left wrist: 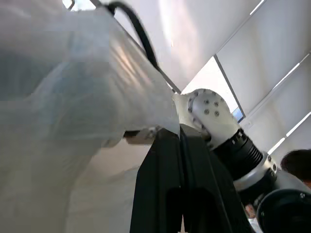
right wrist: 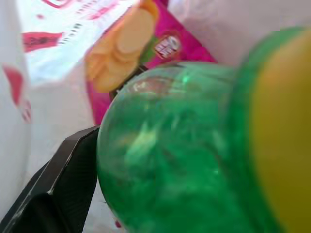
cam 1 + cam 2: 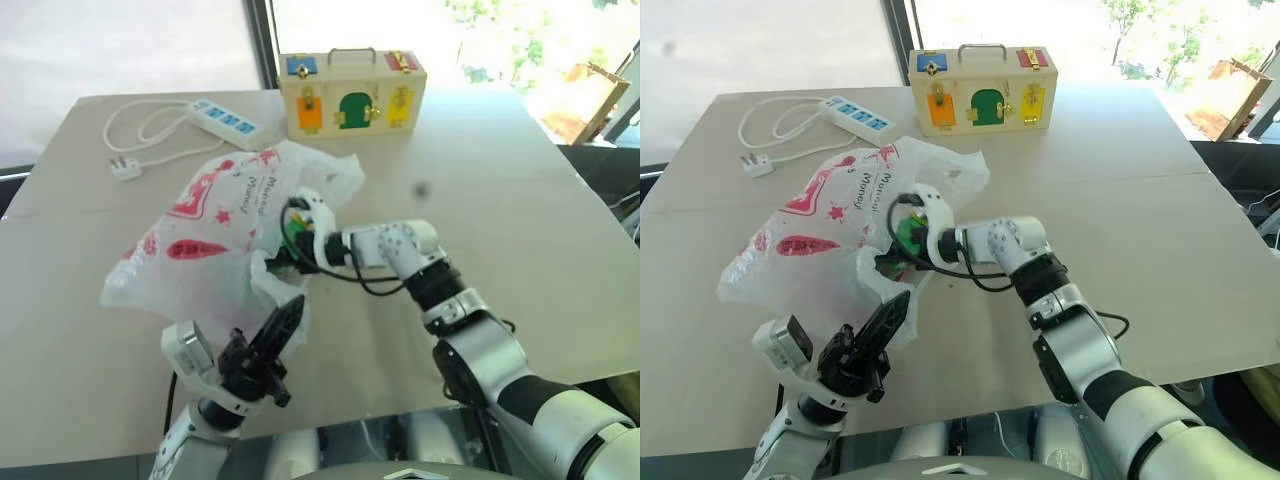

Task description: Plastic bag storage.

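Note:
The plastic bag [image 3: 210, 240], thin white film with red print, lies crumpled on the table left of centre, its mouth facing right. My left gripper [image 3: 290, 308] reaches up from the front edge, shut on the bag's lower flap; in the left wrist view the film [image 1: 97, 97] drapes over the closed fingertips. My right gripper [image 3: 295, 235] is at the bag's mouth, pointing left into it, with a green bottle [image 3: 908, 235] at its end. The right wrist view has the bottle [image 2: 184, 155] close up and a pink chips packet [image 2: 141, 53] inside the bag behind it.
A wooden lock box [image 3: 352, 92] with coloured doors stands at the table's far edge. A white power strip [image 3: 225, 118] with its cable and plug [image 3: 125, 168] lies at the far left. The beige table [image 3: 520, 220] stretches bare to the right.

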Robot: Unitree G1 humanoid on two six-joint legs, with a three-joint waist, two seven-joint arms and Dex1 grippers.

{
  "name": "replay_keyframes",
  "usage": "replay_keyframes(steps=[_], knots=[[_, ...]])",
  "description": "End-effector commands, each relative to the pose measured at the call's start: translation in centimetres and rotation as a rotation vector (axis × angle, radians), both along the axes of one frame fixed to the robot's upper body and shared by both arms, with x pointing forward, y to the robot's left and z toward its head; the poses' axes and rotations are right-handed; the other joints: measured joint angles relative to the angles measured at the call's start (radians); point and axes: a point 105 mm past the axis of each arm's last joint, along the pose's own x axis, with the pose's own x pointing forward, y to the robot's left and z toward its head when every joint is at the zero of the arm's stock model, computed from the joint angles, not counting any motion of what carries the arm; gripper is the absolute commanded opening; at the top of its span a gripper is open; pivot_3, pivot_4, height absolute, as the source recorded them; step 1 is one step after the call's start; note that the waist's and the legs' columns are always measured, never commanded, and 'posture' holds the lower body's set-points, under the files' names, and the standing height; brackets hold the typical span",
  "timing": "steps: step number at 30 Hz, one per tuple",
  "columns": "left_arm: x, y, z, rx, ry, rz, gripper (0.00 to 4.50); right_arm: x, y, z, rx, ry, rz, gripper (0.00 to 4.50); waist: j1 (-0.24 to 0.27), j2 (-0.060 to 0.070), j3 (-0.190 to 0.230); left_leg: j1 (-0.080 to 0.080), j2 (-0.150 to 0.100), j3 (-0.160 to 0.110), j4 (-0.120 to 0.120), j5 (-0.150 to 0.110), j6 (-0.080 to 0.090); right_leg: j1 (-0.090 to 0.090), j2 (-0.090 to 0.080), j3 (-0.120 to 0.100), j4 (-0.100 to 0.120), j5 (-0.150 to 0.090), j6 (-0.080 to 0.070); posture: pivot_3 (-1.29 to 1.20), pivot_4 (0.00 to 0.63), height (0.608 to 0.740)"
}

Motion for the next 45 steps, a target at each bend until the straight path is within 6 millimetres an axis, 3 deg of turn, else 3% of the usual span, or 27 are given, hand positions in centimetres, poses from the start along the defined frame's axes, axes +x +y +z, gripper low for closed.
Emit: replay_keyframes(steps=[1, 3, 6, 12, 16, 19, 22, 25, 30, 32, 37, 39, 41, 43, 45], knots=[[-0.1, 0.1, 0.3, 0.000, -0.023, 0.006, 0.00, 0.2, 0.1, 1.9, 0.111, -0.137, 0.009, 4.43, -0.002, 0.000, 0.000, 0.001, 0.000, 0.000, 0.000, 0.000, 0.000, 0.000, 0.000, 0.000, 0.000, 0.000, 0.000, 0.00, 0.150, 0.740], [-0.1, 0.1, 0.3, 0.000, -0.023, 0.003, 0.00, 0.5, -0.5, 2.3, 0.127, -0.254, 0.004, 4.43, -0.001, 0.001, 0.000, 0.001, 0.001, -0.001, -0.001, 0.000, 0.000, 0.000, 0.002, 0.000, 0.000, 0.000, 0.000, 0.00, 0.150, 0.740], [0.0, 0.1, 0.4, 0.002, -0.024, -0.001, 0.00, 0.3, -0.7, 3.0, 0.195, -0.266, 0.004, 4.43, -0.001, 0.000, 0.000, 0.001, 0.001, 0.000, -0.001, 0.000, 0.000, 0.000, 0.002, 0.000, 0.000, 0.000, 0.000, 0.00, 0.150, 0.740], [0.2, 0.2, 0.5, 0.005, -0.023, -0.007, 0.00, 3.4, -1.0, 3.9, 0.209, -0.378, -0.259, 4.43, 0.004, 0.000, 0.000, 0.001, 0.001, 0.000, 0.000, 0.000, 0.000, 0.000, 0.001, 0.000, 0.000, 0.000, 0.000, 0.00, 0.150, 0.740], [0.3, 0.1, 0.5, 0.007, -0.021, -0.015, 0.00, 2.7, 1.1, 4.2, 0.266, -0.160, -0.287, 4.43, 0.005, 0.000, 0.000, 0.001, 0.001, 0.000, 0.000, 0.000, 0.000, 0.000, 0.001, 0.000, 0.000, 0.000, 0.000, 0.00, 0.150, 0.740], [0.4, 0.2, 0.7, 0.012, -0.025, -0.011, 0.00, 2.8, 2.1, 3.9, 0.292, 0.143, -0.349, 4.43, 0.007, 0.000, 0.000, 0.001, 0.001, -0.001, 0.000, 0.000, 0.000, 0.001, 0.001, 0.000, 0.000, 0.000, 0.000, 0.00, 0.150, 0.740], [0.5, 0.4, 0.7, 0.011, -0.026, -0.001, 0.00, 2.2, 2.4, 3.5, 0.245, 0.222, -0.326, 4.43, 0.005, 0.001, 0.000, 0.001, 0.001, 0.000, 0.000, 0.000, 0.000, 0.001, 0.001, 0.000, 0.000, 0.000, 0.000, 0.00, 0.150, 0.740], [0.3, 0.4, 0.6, 0.009, -0.018, 0.001, 0.00, 1.2, 3.4, 3.1, 0.089, 0.295, -0.300, 4.43, -0.001, 0.001, 0.000, 0.001, 0.001, 0.000, 0.000, 0.000, 0.000, 0.001, 0.001, 0.000, 0.001, 0.000, 0.000, 0.00, 0.150, 0.740], [0.3, 0.3, 0.6, 0.011, -0.015, 0.000, 0.00, 0.3, 5.1, 6.6, 0.168, 0.384, -0.248, 4.43, -0.003, 0.001, 0.000, 0.001, 0.001, 0.000, -0.001, 0.000, 0.000, 0.000, 0.001, 0.001, 0.001, 0.000, 0.000, 0.00, 0.150, 0.740], [0.3, 0.5, 0.6, 0.014, -0.017, 0.009, 0.00, 0.9, 4.9, 5.6, 0.059, 0.277, -0.283, 4.43, -0.003, 0.002, 0.000, 0.000, 0.001, 0.000, -0.001, 0.000, 0.000, 0.000, 0.001, 0.001, 0.000, 0.000, 0.000, 0.00, 0.150, 0.740], [0.3, 0.6, 0.5, 0.017, -0.015, 0.017, 0.00, -0.9, 5.2, 6.7, 0.113, 0.511, -0.128, 4.43, -0.003, 0.001, 0.000, 0.000, 0.001, 0.000, -0.002, 0.000, 0.000, 0.000, 0.001, 0.001, 0.000, 0.000, 0.000, 0.00, 0.150, 0.740], [0.2, 0.6, 0.4, 0.017, -0.011, 0.016, 0.00, 0.8, 4.3, 5.8, -0.004, 0.273, -0.222, 4.43, -0.003, 0.001, 0.000, 0.000, 0.001, 0.000, -0.002, 0.000, 0.000, 0.000, 0.001, 0.001, 0.001, 0.000, 0.000, 0.00, 0.150, 0.740], [0.1, 0.5, 0.3, 0.017, -0.008, 0.015, 0.00, 1.1, 4.0, 4.8, -0.043, 0.303, -0.242, 4.43, -0.004, 0.001, 0.000, 0.000, 0.001, 0.001, -0.002, 0.000, 0.000, -0.001, 0.001, 0.001, 0.000, 0.000, 0.000, 0.00, 0.150, 0.740], [0.1, 0.5, 0.1, 0.021, -0.007, 0.013, 0.00, 1.9, 3.6, 4.3, -0.119, 0.134, -0.279, 4.43, -0.004, 0.002, 0.000, 0.000, 0.001, 0.000, -0.002, 0.000, 0.000, -0.001, 0.001, 0.001, 0.000, 0.000, 0.000, 0.00, 0.150, 0.740], [0.2, 0.5, 0.1, 0.019, -0.008, 0.015, 0.00, 0.8, 4.4, 5.3, -0.044, 0.205, -0.217, 4.43, -0.003, 0.001, 0.000, 0.000, 0.001, 0.001, -0.002, 0.000, 0.000, -0.001, 0.001, 0.001, 0.000, 0.000, 0.000, 0.00, 0.150, 0.740]])
